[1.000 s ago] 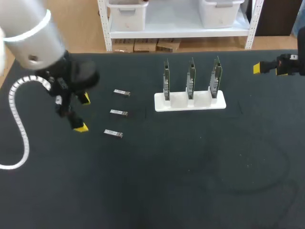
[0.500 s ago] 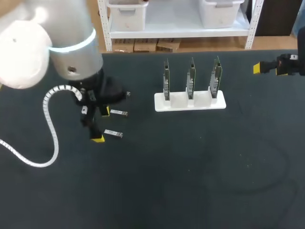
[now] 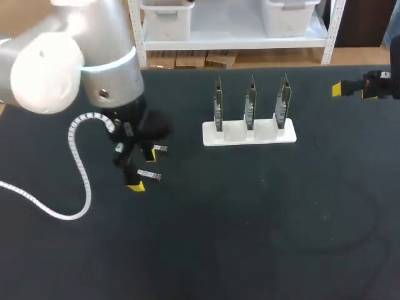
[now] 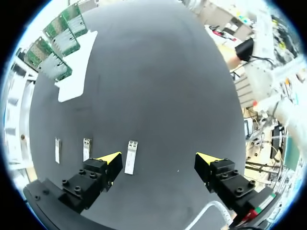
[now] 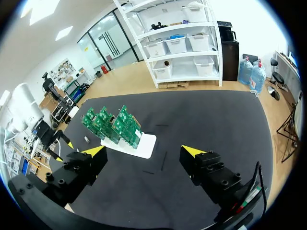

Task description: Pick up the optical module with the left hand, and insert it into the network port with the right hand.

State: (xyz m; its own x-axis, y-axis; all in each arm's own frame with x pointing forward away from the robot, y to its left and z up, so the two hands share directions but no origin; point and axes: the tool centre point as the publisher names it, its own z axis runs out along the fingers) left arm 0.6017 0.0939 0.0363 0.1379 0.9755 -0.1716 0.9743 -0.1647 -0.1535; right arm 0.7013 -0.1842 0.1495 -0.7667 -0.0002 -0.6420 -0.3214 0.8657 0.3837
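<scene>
Three small silver optical modules lie in a row left of the board stand. In the head view I see two, the middle module (image 3: 160,148) and the near module (image 3: 149,175); my left arm hides the far one. My left gripper (image 3: 141,170) hovers open over the near module (image 4: 131,156), which lies between the fingers, close to one yellow tip (image 4: 110,158). The other two modules (image 4: 87,148) (image 4: 57,150) lie outside that finger. Network ports sit on three upright green boards (image 3: 250,103) in a white stand (image 3: 249,133). My right gripper (image 3: 350,89) hangs open at the far right edge, empty.
A white coiled cable (image 3: 78,175) trails from my left arm across the dark table (image 3: 250,225). In the right wrist view the stand (image 5: 139,145) with its boards (image 5: 112,124) sits ahead of the open right gripper (image 5: 144,151).
My left arm has swung right across the table, from well left of the modules to over the near module. The right arm has not moved.
</scene>
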